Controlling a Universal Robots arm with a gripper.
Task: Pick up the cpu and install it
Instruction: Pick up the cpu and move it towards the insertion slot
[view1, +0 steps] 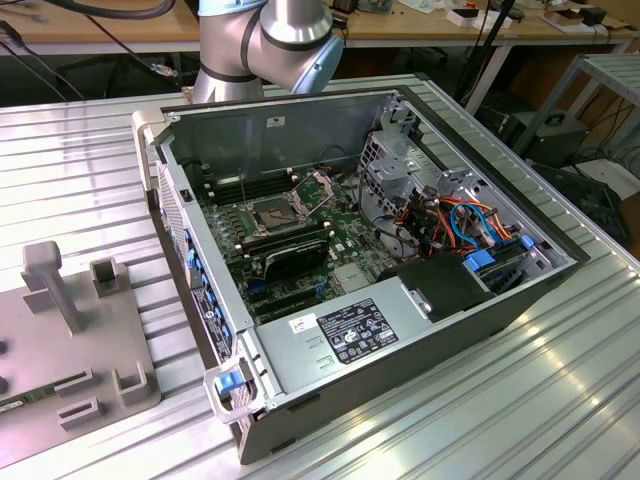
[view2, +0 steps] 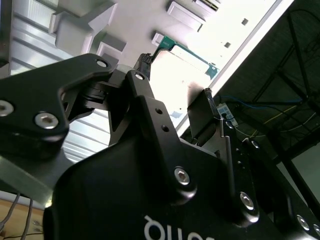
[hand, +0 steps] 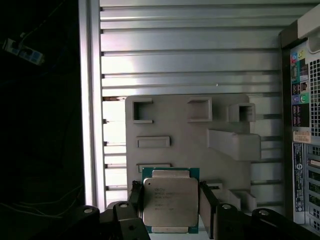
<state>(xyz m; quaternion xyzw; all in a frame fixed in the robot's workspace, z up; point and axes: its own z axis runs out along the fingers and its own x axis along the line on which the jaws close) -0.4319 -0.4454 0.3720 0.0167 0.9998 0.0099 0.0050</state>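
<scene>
The cpu (hand: 170, 202) is a small square chip with a dull silver top and a green rim. It sits between my gripper's (hand: 170, 186) two black fingers (hand: 136, 200), whose inner faces lie against its opposite sides. Its green far edge (view2: 185, 54) shows just past the fingertips in the second wrist view, where the gripper (view2: 176, 75) is seen from behind. Below it lies the grey fixture plate (hand: 185, 135). The chip hangs well above the plate. The dark socket (view1: 272, 213) sits on the motherboard, its silver bracket (view1: 318, 185) raised.
The open computer case (view1: 400, 330) lies on the ribbed metal table, its rear panel (hand: 300, 100) close to the plate. The plate (view1: 90, 330) carries an upright stand (hand: 232, 142) and several slots. The table's edge (hand: 90, 125) drops to darkness. The arm's joint (view1: 270, 40) stands behind the case.
</scene>
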